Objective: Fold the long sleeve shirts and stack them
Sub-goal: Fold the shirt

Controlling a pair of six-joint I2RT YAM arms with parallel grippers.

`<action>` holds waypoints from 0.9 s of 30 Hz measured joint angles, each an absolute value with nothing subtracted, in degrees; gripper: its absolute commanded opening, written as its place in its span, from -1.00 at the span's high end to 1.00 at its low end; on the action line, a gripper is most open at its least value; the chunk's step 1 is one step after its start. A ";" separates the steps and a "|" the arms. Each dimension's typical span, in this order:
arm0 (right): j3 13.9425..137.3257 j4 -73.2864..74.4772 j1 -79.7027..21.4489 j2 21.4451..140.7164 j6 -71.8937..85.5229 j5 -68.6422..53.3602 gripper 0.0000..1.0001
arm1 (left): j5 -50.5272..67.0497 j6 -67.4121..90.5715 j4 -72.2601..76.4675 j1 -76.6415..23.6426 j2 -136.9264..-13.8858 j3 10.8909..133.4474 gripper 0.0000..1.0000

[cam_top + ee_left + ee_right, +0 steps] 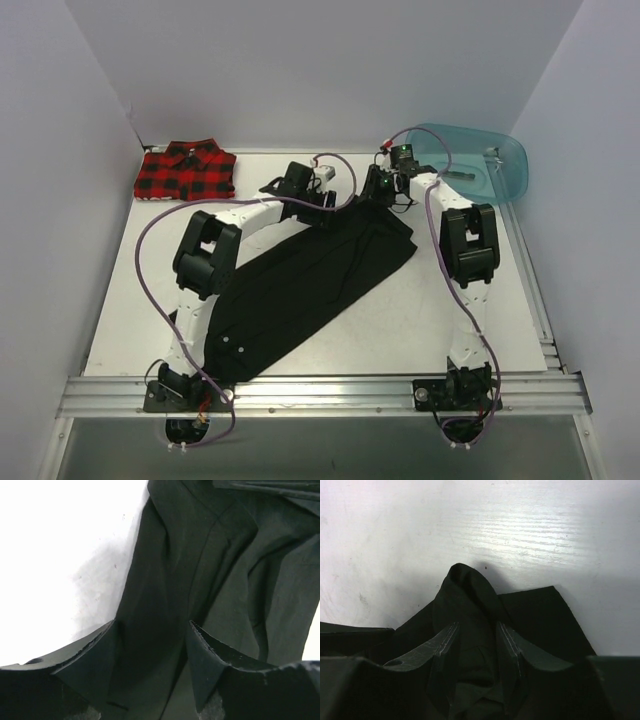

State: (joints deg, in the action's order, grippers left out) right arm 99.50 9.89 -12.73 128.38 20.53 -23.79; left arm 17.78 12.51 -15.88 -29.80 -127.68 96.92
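The black shirt (pixel 300 280) lies spread in a diagonal band across the middle of the table, from near left to far right. The red-and-black plaid shirt (pixel 187 171) lies folded at the far left corner. My left gripper (pixel 322 203) hangs over the black shirt's far edge; in the left wrist view (pixel 152 647) its jaws stand wide apart, with flat black cloth (pixel 210 570) below them. My right gripper (pixel 381 190) is at the shirt's far right corner; in the right wrist view (pixel 476 645) it is part open, with a bunched fold of black cloth (pixel 467 595) between its jaws.
A translucent teal tub (pixel 480 165) stands at the far right corner, just beyond my right arm. White walls close in the table on the left, back and right. A metal rail (pixel 320 390) runs along the near edge.
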 measured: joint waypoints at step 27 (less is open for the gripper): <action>98.19 4.19 -11.60 132.49 24.01 -28.29 1.00 | 20.49 14.87 -13.32 -27.40 -132.25 100.40 0.69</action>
State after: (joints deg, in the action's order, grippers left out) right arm 98.19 4.19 -11.60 132.49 24.01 -28.29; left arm 20.49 14.87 -13.32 -27.40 -132.25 100.40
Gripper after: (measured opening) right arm 0.027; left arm 0.159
